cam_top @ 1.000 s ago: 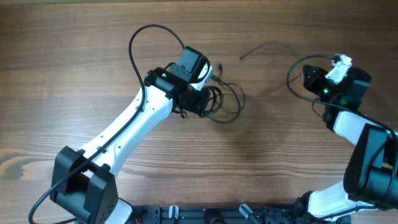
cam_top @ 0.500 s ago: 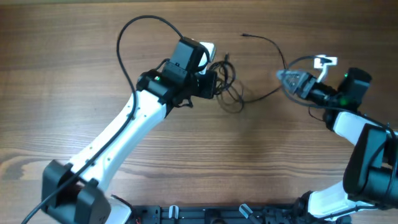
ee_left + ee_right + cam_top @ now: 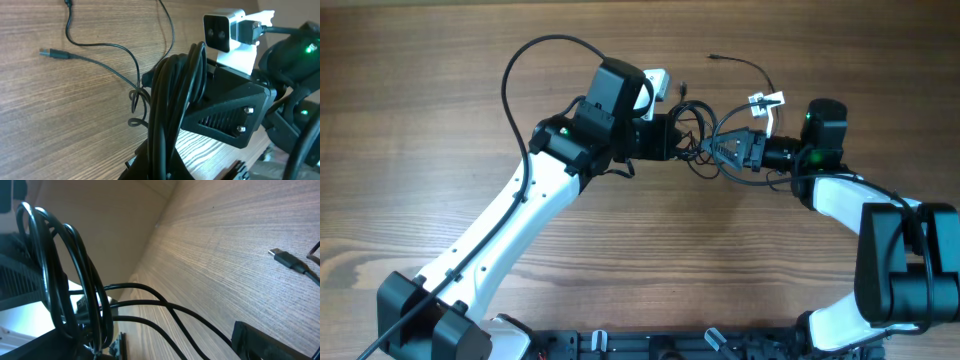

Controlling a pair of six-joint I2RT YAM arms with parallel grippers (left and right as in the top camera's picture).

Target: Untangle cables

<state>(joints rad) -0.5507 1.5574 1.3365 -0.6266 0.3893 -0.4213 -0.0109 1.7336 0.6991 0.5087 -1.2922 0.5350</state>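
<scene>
Finding: the cables (image 3: 694,135) sit as a bunched coil at mid-tabletop (image 3: 440,80), lifted at the tip of the left gripper (image 3: 678,136). Its jaws are closed tight on the coil, and the left wrist view shows the loops standing upright directly in front of the lens. The right gripper (image 3: 722,152) is level with the coil and just beside it, with its jaws spread fully wide and strands of the cable between them. One trailing strand (image 3: 752,68) runs away from the bundle toward the far edge and ends in a plug (image 3: 713,57) lying flat on the wood. Assessment: the step in hand appears to be a second grasp, so that the coil can be drawn apart. It would be done best by closing the right jaws on a single outer loop or on the trailing strand, not on the whole bunch. The pull should then go away from the left hold, slowly, since a knot shows low on the strand. Markings: no brand, label or legible writing was found, and the white camera housing (image 3: 223,31) is unmarked.
</scene>
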